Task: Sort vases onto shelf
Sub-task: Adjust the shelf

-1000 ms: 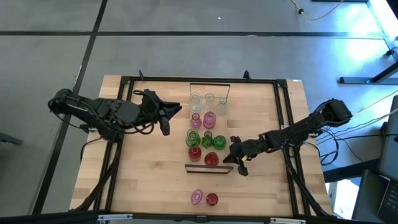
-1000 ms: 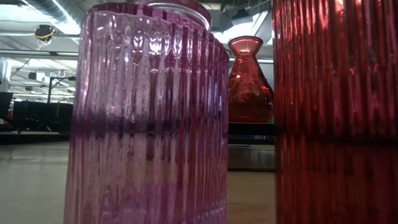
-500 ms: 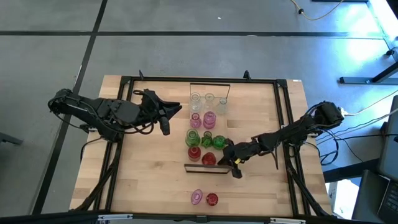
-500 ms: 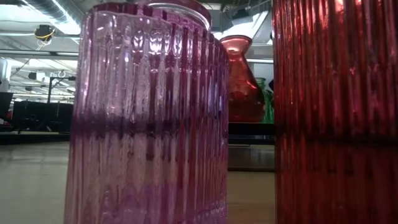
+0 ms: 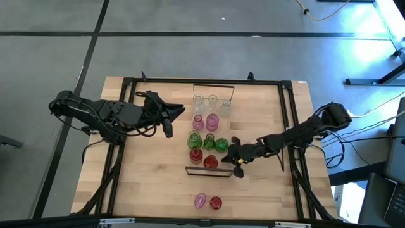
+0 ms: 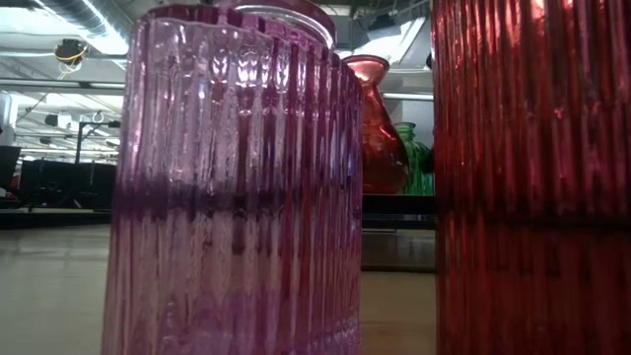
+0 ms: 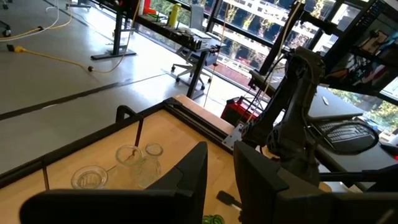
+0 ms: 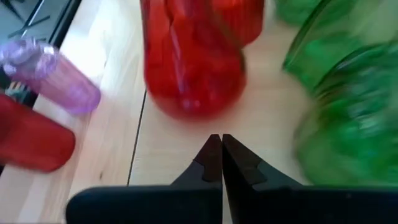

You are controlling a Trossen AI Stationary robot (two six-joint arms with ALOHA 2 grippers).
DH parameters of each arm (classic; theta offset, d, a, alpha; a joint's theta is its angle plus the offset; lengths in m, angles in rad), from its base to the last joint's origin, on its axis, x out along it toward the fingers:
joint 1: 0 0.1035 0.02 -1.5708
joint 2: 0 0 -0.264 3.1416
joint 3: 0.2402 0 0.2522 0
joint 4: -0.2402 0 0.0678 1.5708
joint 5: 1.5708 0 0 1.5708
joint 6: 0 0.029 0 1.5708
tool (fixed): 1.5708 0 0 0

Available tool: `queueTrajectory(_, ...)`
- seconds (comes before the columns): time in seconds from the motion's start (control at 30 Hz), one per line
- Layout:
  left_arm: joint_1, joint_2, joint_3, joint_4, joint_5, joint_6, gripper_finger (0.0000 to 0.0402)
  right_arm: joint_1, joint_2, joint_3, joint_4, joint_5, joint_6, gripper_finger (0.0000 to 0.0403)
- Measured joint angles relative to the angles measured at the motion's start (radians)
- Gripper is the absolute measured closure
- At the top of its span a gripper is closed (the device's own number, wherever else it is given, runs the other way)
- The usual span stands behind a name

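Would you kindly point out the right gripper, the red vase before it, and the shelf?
Right gripper (image 8: 216, 144): right wrist view, shut fingertips.
Red vase (image 8: 193, 68): right wrist view, belly.
Shelf (image 5: 206, 170): high view, near end frame.

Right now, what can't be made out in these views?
- Low view: the pink ribbed vase and red ribbed vase up close block most of the shelf and both arms.
- Right wrist view: the green vases are blurred.
- High view: whether the right gripper touches the red vase is too small to tell.

My overhead camera looks straight down on the whole table (image 5: 145, 183). The low one sits at tabletop level, nearly touching a pink ribbed vase (image 6: 232, 187). My right wrist camera shares its red vase (image 8: 193, 62).
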Motion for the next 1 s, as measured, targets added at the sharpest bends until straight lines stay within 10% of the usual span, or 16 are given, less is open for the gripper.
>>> queueTrajectory(0.63, -0.010, -0.001, 0.000, -0.179, 0.114, -0.118, 0.0329, 0.117, -0.333, 0.000, -0.409, 0.082, 0.139, 0.0403)
queueTrajectory(0.83, -0.129, 0.039, -0.004, -0.567, 0.221, -0.465, 0.0340, 0.260, -0.513, 0.003, -0.580, 0.267, 0.336, 0.0403)
queueTrajectory(1.0, -0.251, 0.118, -0.144, -0.482, 0.286, -0.651, 0.0381, 0.357, -0.636, 0.087, -0.787, 0.529, 0.464, 0.0403)
